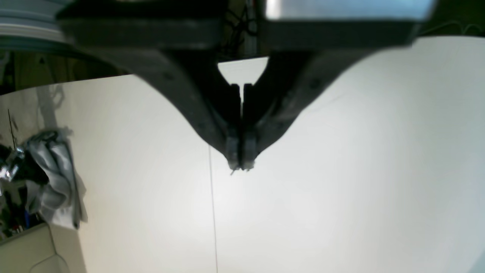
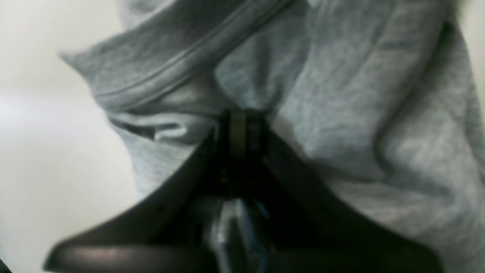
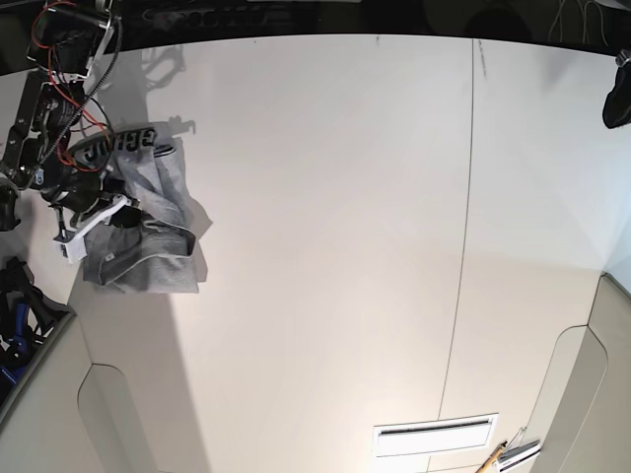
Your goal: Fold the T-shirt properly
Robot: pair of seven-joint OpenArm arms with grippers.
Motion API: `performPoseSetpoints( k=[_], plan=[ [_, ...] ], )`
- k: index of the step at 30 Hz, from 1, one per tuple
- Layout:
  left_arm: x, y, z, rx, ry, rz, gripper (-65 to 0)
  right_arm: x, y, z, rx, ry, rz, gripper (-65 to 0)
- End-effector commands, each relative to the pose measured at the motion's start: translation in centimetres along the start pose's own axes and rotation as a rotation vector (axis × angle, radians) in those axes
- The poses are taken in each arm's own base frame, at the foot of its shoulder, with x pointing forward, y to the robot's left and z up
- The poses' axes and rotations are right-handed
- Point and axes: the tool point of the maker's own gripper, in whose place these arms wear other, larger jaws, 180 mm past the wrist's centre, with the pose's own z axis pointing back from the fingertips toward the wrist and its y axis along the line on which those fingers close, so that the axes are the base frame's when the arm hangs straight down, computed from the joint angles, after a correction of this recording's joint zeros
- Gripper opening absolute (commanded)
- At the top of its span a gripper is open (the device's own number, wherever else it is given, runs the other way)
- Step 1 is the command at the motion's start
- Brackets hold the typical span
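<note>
The T-shirt (image 3: pixel 148 246) is a crumpled grey bundle at the far left of the white table (image 3: pixel 325 197), with black lettering (image 3: pixel 118 144) showing on its upper fold. My right gripper (image 2: pixel 242 117) is shut on a bunch of its fabric, just below a ribbed hem (image 2: pixel 182 64). In the base view that gripper (image 3: pixel 123 205) sits at the bundle's left side. My left gripper (image 1: pixel 241 165) is shut with nothing in it and hovers over bare table far from the T-shirt (image 1: pixel 53 178). Its arm (image 3: pixel 619 94) shows only at the right edge.
A thin seam (image 3: pixel 463 246) runs front to back across the table. A white slotted plate (image 3: pixel 434 434) and a small tool (image 3: pixel 505 455) lie near the front edge. The front corners of the table are cut in. Cables and dark gear (image 3: pixel 20 315) sit off the left side.
</note>
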Motion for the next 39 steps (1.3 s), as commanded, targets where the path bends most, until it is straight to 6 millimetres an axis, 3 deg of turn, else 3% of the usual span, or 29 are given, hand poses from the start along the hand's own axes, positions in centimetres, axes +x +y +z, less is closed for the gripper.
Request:
performPoseSetpoints(
  k=[1,5,10,13,18,20,22,24,27,33,39],
  plan=[
    [1.3,-0.4,0.2,-0.017,-0.039,-0.025,-65.0,-3.2,-3.0,0.8,-0.125,0.141,-0.003,-65.0],
    [1.5,-0.5,0.2,-0.020,-0.045,-0.025,-65.0,-2.5,-3.0,1.3,-0.118,0.108,-0.008,-65.0],
    [1.5,-0.5,0.2,-0.020,-0.044,-0.025,-65.0,2.0,-1.8,3.3,-0.131,-0.021,0.065,-65.0],
    [1.5,-0.5,0.2,-0.020,-0.045,-0.026,-65.0,6.2,-0.3,6.0,-0.155,-0.156,0.134,-65.0],
    [1.5,-0.5,0.2,-0.020,-0.047,-0.026,-65.0,13.9,4.3,12.1,-0.166,-0.437,0.283,-65.0],
    [1.5,-0.5,0.2,-0.020,-0.048,-0.025,-65.0,15.6,5.8,14.4,-0.174,-0.520,0.332,-65.0],
    [1.5,-0.5,0.2,-0.020,-0.046,-0.025,-65.0,15.5,6.6,15.5,-0.187,-0.549,0.365,-65.0],
    [1.2,-0.4,0.2,-0.018,-0.032,-0.025,-65.0,14.0,6.8,15.8,-0.190,-0.525,0.386,-65.0],
    [-0.4,-0.2,0.8,-0.005,0.037,-0.016,-65.0,9.6,7.1,16.0,-0.190,-0.436,0.435,-65.0],
    [-6.5,0.5,3.9,0.053,0.256,0.053,-65.0,-2.9,6.7,17.6,-0.213,-0.107,0.569,-65.0],
    [-11.4,1.1,9.0,0.126,0.485,0.102,-65.0,-14.7,2.7,20.7,-0.250,0.354,0.584,-65.0]
  ],
)
